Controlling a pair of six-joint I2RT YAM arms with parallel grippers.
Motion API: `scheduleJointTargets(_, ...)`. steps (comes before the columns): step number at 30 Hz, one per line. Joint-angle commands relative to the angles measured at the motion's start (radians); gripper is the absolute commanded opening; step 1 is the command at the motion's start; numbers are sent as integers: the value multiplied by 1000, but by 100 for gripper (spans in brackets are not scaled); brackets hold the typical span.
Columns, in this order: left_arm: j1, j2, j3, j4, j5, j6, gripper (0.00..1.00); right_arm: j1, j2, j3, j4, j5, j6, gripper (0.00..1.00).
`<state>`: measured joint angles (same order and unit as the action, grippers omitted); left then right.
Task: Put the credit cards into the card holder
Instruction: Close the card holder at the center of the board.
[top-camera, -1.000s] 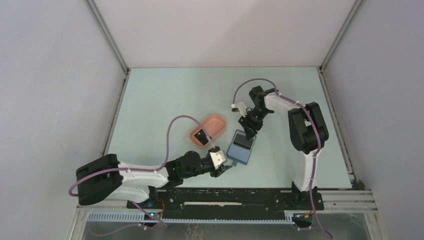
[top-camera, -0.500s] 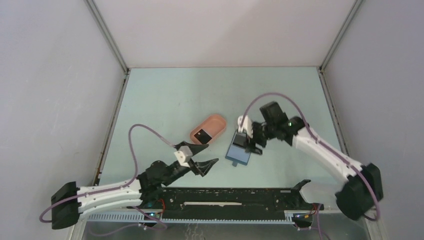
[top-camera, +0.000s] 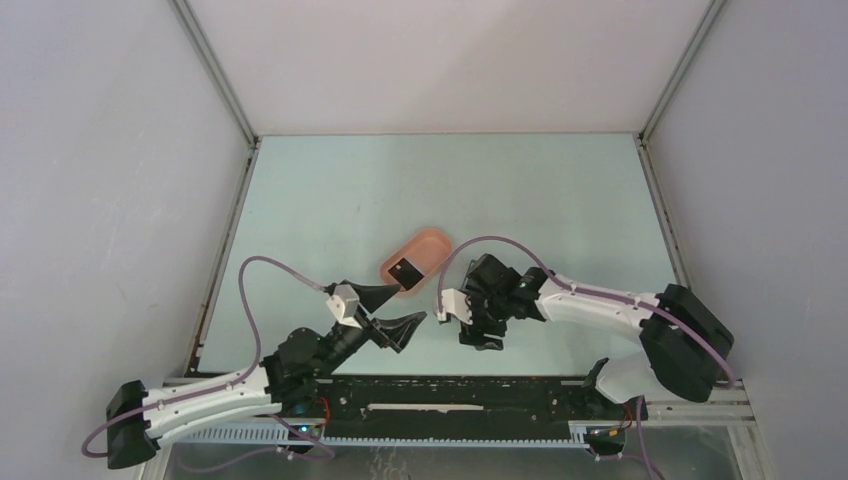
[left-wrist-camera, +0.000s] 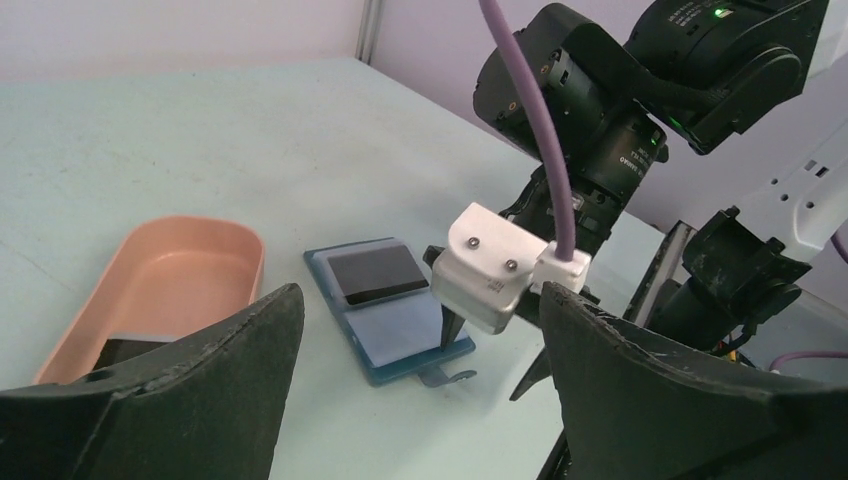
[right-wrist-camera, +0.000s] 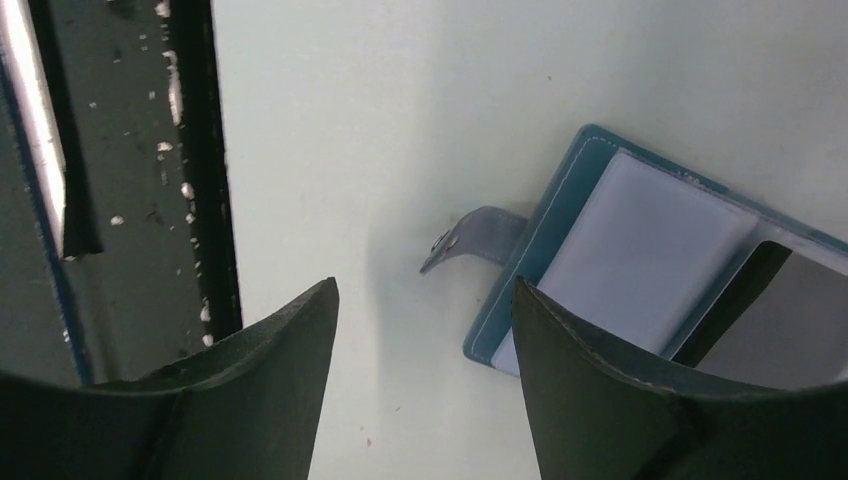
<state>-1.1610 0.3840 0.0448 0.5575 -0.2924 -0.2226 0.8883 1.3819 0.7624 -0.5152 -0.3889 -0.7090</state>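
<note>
Fingers of your right gripper (right-wrist-camera: 425, 290) stand spread with nothing between them, low over the pale green table (right-wrist-camera: 330, 120) just past the black base rail (right-wrist-camera: 215, 150). You have the small blue folding wallet (right-wrist-camera: 640, 270) lying open flat just beside them, its grey tab (right-wrist-camera: 475, 235) pointing into the gap. Your left gripper (top-camera: 413, 304) is spread wide too and empty, apart from the wallet, close to the near end of the pink oval plastic tray (left-wrist-camera: 250, 262). One flat black card (left-wrist-camera: 130, 352) lies in that near end. A dark rectangle (left-wrist-camera: 378, 272) sits in the wallet's far half; card or pocket, you cannot tell. From above the right gripper hides the wallet; only the wrist views show it
</note>
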Motion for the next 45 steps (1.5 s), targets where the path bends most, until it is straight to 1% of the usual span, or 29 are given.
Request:
scheduleJointTargets(1,-2,19,-25,-10,-41,-32,92,27,43,52,73,79,56,71)
scheduleJointTargets(4,-2,20,-27,-12,-46,-28,92,53,70,53,81,99,56,69)
scheduleJointTargets(12,-2,10,-38,-14,-53,-31,92,85,102,77,97,122,85,55)
scheduleJointTargets(15,-2,12,-39,-14,-55,-32,92,88,104,83,89,113,85,43)
scheduleJointTargets(20,-2,19,-39,-14,-52,-38,92,87,95,107,42,83,67,12)
scheduleJointTargets(24,-2,17,-68,-14,-53,-54,92,65,36,118,-21,22,32,3)
scheduleJointTargets(26,-2,17,-71,-14,-54,-57,92,39,-1,129,-66,-19,7,0)
scheduleJointTargets(30,-2,18,-72,-12,-59,-58,92,-52,-62,174,-161,-73,-53,0)
scheduleJointTargets(35,-2,30,-70,7,-61,-60,94,-219,-59,240,-172,-71,-63,0)
scheduleJointTargets(39,-2,62,-57,21,-55,-62,94,-300,46,326,-179,-29,-67,0)
scheduleJointTargets(45,-2,129,-52,47,-42,-70,94,-412,254,444,-169,51,-27,0)
